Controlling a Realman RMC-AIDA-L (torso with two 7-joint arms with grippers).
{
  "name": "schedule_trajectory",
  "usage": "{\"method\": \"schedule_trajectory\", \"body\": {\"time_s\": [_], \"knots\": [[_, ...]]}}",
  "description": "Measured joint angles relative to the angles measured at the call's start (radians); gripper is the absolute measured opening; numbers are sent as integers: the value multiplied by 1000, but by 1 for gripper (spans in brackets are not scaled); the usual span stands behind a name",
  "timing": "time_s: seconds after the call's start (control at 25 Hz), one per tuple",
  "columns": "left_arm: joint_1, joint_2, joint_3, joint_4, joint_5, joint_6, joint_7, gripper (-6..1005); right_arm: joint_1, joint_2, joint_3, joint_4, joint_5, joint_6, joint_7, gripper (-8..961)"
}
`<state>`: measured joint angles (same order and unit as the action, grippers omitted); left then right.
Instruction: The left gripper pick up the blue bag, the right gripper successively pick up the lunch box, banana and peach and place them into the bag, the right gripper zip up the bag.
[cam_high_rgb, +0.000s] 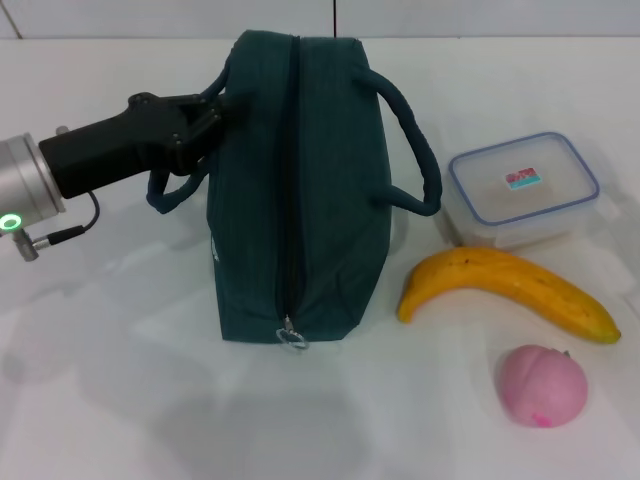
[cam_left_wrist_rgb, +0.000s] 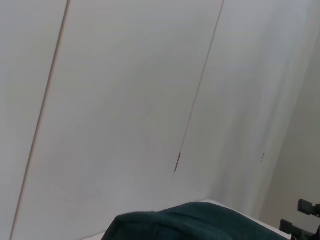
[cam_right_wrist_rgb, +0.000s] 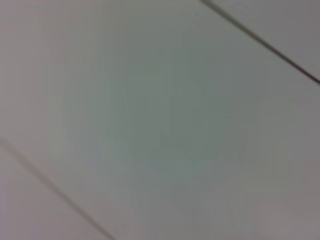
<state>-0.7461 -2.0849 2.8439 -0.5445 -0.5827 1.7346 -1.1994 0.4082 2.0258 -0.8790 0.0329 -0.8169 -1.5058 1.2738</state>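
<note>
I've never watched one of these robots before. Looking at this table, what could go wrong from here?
The bag lies with its zipper looking closed along the top, so the lunch box, banana and peach may not go in until it is opened. The left hand reaches the bag only at one handle; lifting there could tip or swing it. The peach, being round, might roll if nudged.
</note>
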Motion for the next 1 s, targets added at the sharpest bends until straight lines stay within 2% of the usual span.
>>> {"method": "schedule_trajectory", "body": {"time_s": [0.2,0.44,1.0], "knots": [[0,-3,0,18,2,-17,16,40,15,3,-2,21,-1,99,177,666],[1,-1,0,34,3,-18,17,40,61,3,-5,52,-6,208,279,660],[0,0,0,34,-11,-17,22,37,191,2,-5,83,-45,373,396,648]]}}
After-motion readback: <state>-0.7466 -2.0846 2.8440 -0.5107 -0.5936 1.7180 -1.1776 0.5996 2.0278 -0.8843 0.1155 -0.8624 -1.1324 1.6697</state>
